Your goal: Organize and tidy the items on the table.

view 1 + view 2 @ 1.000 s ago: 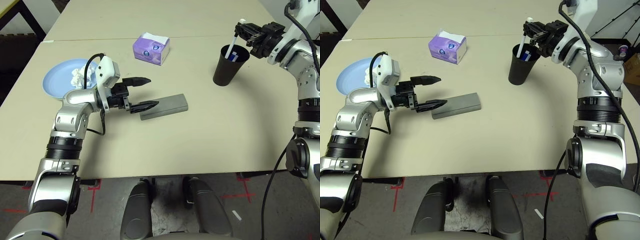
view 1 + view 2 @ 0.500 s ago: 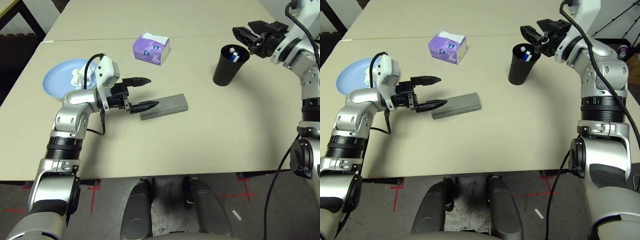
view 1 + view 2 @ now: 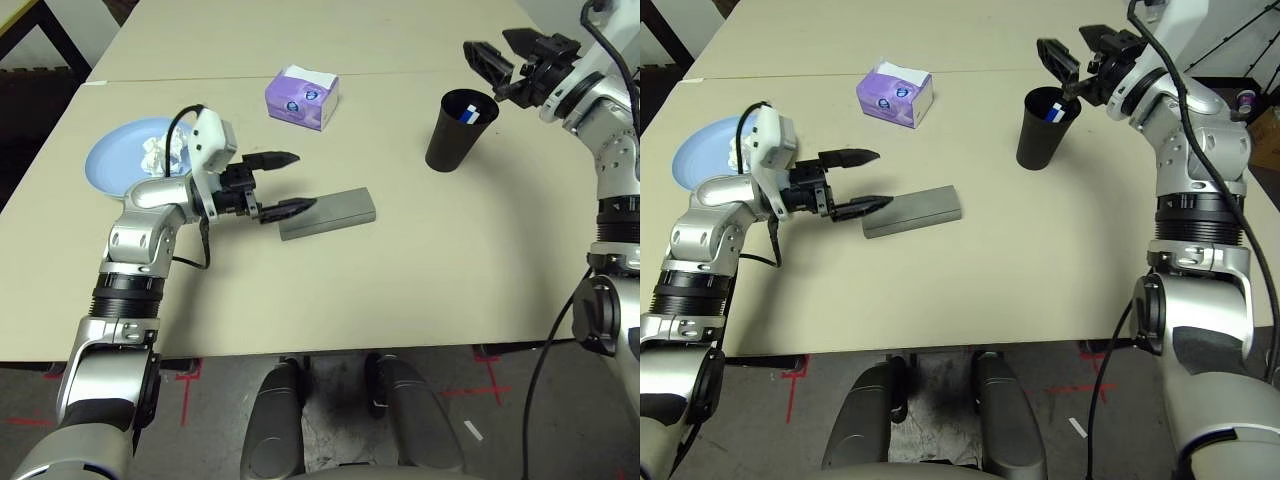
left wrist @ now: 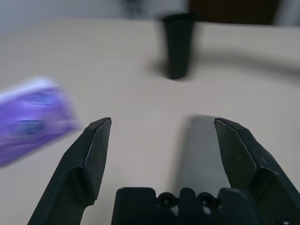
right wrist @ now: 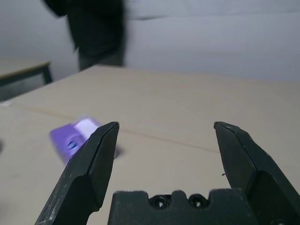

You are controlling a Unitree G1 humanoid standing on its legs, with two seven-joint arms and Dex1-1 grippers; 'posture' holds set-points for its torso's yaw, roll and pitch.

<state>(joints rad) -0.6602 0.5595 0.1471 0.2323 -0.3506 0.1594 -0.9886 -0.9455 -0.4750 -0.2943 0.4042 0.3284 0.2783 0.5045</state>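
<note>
Well, in the left eye view the left gripper is spread wide, pinching nothing, one fingertip at the grey glasses case; the right gripper, also spread and empty, hangs by the black cup. The left forearm partly hides the tissue on the blue plate. In the left wrist view, the purple box's print is unreadable.
</note>
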